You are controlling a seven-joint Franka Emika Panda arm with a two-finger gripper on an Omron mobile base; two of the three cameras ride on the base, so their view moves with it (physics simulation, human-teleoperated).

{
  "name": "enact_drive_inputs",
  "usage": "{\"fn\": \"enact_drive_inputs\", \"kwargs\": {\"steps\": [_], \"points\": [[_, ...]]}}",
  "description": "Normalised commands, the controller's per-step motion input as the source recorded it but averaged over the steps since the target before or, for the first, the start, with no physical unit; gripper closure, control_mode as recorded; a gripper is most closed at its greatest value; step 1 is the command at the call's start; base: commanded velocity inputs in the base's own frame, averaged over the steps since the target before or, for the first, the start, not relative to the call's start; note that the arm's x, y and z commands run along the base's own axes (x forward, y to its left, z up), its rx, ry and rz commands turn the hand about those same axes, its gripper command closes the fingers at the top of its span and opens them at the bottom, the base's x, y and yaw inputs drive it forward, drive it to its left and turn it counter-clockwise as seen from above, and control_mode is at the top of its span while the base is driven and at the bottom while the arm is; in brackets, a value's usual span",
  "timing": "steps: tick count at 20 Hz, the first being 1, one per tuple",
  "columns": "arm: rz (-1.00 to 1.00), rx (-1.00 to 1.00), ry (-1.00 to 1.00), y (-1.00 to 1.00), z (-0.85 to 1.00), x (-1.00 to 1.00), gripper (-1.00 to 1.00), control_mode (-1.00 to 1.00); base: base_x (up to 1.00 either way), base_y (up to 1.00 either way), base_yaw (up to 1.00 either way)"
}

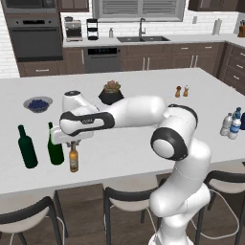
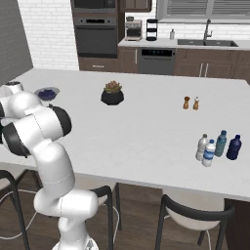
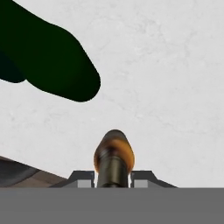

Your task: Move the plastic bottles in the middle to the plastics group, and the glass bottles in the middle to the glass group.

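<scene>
The slim amber glass bottle stands upright near the counter's front left, just right of two tall dark green bottles. My gripper is shut on its neck from above. In the hand view the amber bottle rises between my fingertips, with a green bottle close beside it. At the far right, the greyish bottle and the blue-label bottle stand next to the blue-tinted bottle and the darker blue one.
A potted succulent and a bowl of blueberries sit further back on the island. Two small shakers stand at mid right. Stools line the near counter edge, which runs close to the amber bottle.
</scene>
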Motion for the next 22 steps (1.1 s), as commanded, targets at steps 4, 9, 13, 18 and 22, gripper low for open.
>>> {"fn": "enact_drive_inputs", "kwargs": {"steps": [4, 9, 13, 18, 22], "points": [[0.00, 0.00, 0.00, 0.02, -0.24, 0.00, 1.00, -1.00, 0.00, 0.00, 0.00], [0.00, 0.00, -0.01, 0.01, -0.26, 0.00, 1.00, -1.00, 0.00, 0.00, 0.00], [0.00, 0.00, 0.00, -0.01, -0.22, -0.01, -1.00, -1.00, 0.00, 0.00, 0.00], [0.00, 0.00, -0.05, -0.08, -0.13, -0.07, -1.00, -1.00, 0.00, 0.00, 0.00], [0.00, 0.00, -0.06, -0.11, -0.04, -0.07, -1.00, -1.00, 0.00, 0.00, 0.00]]}}
